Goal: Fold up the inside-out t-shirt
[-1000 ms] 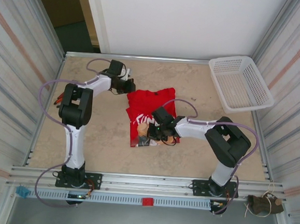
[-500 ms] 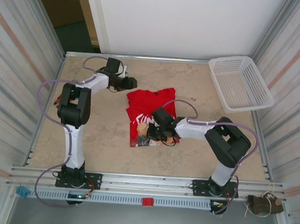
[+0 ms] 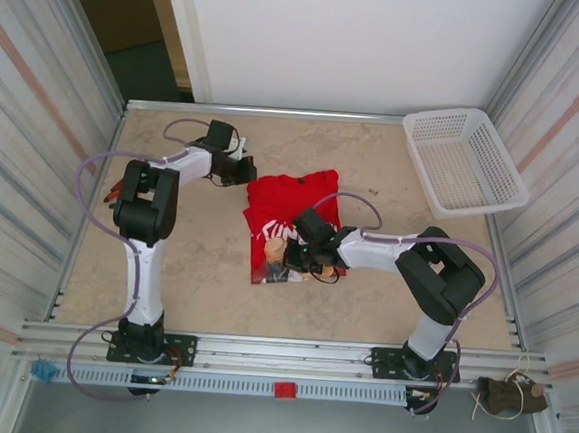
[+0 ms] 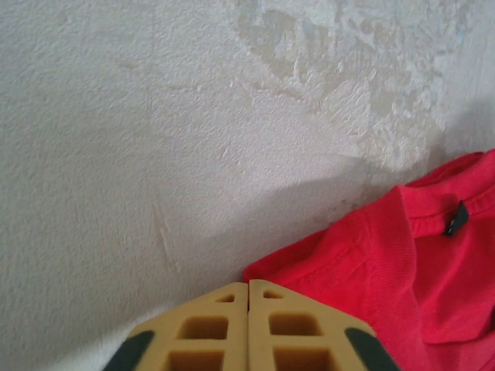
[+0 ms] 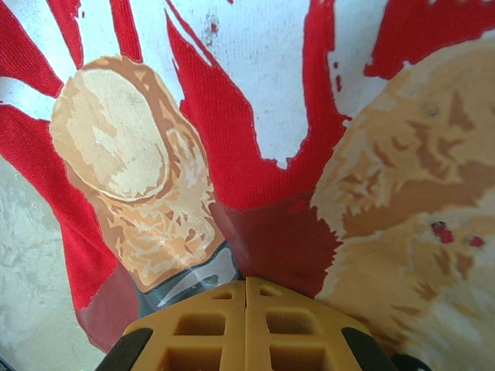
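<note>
Two arms are bent in over the red t-shirt [image 3: 292,205], which lies on the desk [image 3: 185,269] about midway across, well apart from the white basket [image 3: 462,160] at the far right corner. The shirt is not spread out. It sits as a compact, roughly squared bundle, plain red on its far half and the pale printed graphic showing on its near left part.

The left fingers [image 3: 247,170] are at the shirt's far left corner, pressed together with no gap. From the left wrist they [image 4: 220,328] point at the desk right at the cloth's edge, with the neckline and its small dark tag [image 4: 459,219] off to one side. I see no cloth caught between them.

The right fingers [image 3: 303,250] are low over the printed part near the shirt's near edge. From the right wrist they [image 5: 216,328] are also closed tip to tip, right over the graphic. Whether a pinch of cloth is trapped at their tips I cannot tell.

To my eye the folding is partly done, and the arms are between grasps, settling on the next fold. That move calls for at least one pair of fingers to part, get under a real edge or corner, and close on all the layers there. Taking only the top layer would pull the bundle open. The other arm could pin the cloth while the lifted edge is carried over.
</note>
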Motion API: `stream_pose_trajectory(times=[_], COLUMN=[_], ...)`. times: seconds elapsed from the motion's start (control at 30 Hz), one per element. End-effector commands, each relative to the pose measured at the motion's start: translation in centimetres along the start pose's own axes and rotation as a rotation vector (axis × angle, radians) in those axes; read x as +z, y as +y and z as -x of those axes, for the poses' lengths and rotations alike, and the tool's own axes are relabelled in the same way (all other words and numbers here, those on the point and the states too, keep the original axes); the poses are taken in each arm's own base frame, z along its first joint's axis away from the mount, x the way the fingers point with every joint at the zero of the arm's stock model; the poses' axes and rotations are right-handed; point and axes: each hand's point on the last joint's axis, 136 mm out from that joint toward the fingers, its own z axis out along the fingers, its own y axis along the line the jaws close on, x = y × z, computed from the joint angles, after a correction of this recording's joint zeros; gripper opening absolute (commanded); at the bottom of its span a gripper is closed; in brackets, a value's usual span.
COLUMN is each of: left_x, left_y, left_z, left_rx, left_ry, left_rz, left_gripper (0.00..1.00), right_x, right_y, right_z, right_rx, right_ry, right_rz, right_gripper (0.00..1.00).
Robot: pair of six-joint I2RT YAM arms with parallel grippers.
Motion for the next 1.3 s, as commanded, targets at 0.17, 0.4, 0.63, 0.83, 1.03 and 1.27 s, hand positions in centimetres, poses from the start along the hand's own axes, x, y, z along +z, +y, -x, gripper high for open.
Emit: stream_pose_trajectory(times=[0.17,0.4,0.63,0.83,1.03,1.27], left_x=[0.1,0.8,1.0,-3.9,-11.0,-10.1], left_y=[-1.4,-1.0,1.2,0.1,-5.9,-12.3], left_z=[2.9,4.8,4.1,5.3,1.8,-10.6], left_rx=[-0.011,-0.043,-0.103,-0.061,-0.013,-0.011], left_ry=[-0.066,-0.085,-0.079,-0.147,-0.169,-0.044], left_rz=[-0.045,-0.039,-0.004,-0.012,-0.114,-0.239], left_gripper=[0.0,0.0,0.24,0.55,0.59,0.59], right_x=[1.2,1.4,1.0,-2.0,-8.0,-9.6], right_y=[-5.1,-5.2,-4.5,0.0,-0.5,-6.7], right_z=[-3.6,-4.2,-4.0,-0.4,4.9,6.3], right_rx=[0.047,0.048,0.037,-0.028,-0.013,0.131], right_ry=[0.083,0.086,0.082,0.045,-0.078,-0.104], right_rz=[-0.174,-0.183,-0.171,-0.046,-0.009,-0.009], right_gripper=[0.0,0.0,0.0,0.0,0.0,0.0])
